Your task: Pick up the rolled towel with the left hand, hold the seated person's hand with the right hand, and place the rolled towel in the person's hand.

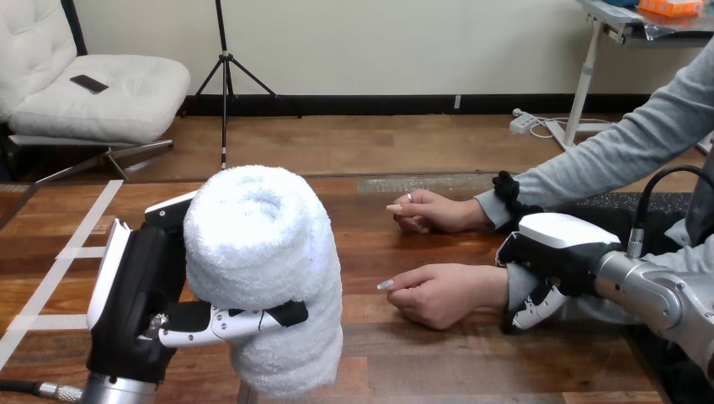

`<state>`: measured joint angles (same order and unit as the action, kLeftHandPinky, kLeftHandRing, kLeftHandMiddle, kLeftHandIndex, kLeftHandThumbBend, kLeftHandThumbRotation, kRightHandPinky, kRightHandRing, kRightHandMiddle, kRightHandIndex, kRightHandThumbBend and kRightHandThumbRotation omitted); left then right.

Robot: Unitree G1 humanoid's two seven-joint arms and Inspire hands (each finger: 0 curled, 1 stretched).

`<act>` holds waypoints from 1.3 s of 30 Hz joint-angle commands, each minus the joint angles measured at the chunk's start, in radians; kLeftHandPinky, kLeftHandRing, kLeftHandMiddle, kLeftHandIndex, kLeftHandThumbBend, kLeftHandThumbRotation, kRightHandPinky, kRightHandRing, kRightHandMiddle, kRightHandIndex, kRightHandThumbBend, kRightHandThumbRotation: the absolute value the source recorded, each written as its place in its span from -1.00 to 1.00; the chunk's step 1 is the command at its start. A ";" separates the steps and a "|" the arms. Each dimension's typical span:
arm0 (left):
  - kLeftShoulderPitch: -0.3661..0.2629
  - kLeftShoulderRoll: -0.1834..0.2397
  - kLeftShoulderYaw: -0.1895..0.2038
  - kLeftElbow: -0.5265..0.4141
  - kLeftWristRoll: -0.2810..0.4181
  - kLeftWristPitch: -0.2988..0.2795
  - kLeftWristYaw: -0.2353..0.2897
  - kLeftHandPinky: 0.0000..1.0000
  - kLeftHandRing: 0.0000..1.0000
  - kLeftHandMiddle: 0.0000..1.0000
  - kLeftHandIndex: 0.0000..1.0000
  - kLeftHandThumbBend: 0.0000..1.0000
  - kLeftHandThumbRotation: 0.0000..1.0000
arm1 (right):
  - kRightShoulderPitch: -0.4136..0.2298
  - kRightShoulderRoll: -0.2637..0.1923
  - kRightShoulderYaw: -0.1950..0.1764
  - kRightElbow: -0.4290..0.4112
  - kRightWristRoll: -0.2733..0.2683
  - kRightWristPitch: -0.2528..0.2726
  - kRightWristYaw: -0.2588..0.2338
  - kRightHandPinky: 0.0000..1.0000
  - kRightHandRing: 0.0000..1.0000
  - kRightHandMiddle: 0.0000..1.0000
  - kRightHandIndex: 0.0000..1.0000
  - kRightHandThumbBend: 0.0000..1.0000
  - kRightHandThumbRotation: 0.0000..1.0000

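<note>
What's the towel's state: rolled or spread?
Rolled. The white towel stands as an upright coil, spiral end up, with the left hand's fingers curled round it.

L hand (135, 295) fingers partly hidden behind rolled towel (261, 252).

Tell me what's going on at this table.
The robot's left hand has its fingers curled round a rolled white towel, holding it upright at the view's left. Its right hand clasps the wrist of the person's nearer hand, which rests loosely curled on the table. The towel is not yet in that hand; the person's other hand lies farther back on the table.
</note>
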<state>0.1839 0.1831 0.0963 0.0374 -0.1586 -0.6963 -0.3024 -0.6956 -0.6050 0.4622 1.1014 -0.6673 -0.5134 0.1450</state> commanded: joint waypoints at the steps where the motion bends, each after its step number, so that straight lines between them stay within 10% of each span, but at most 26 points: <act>1: -0.044 0.001 0.012 -0.054 -0.013 -0.027 0.010 -0.60 -0.48 -0.35 -0.30 0.25 -1.00 | -0.047 -0.001 -0.006 -0.001 0.002 -0.021 -0.035 -0.36 -0.26 -0.14 -0.11 0.24 -0.68; 39: -0.051 0.005 0.012 -0.051 -0.014 -0.025 0.007 -0.59 -0.47 -0.35 -0.30 0.26 -1.00 | -0.041 0.006 -0.024 0.008 0.024 -0.050 -0.060 -0.45 -0.37 -0.26 -0.26 0.14 -0.66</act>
<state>0.1839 0.1832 0.0962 0.0370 -0.1593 -0.6963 -0.3026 -0.6950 -0.6050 0.4628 1.1170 -0.6667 -0.5563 0.1181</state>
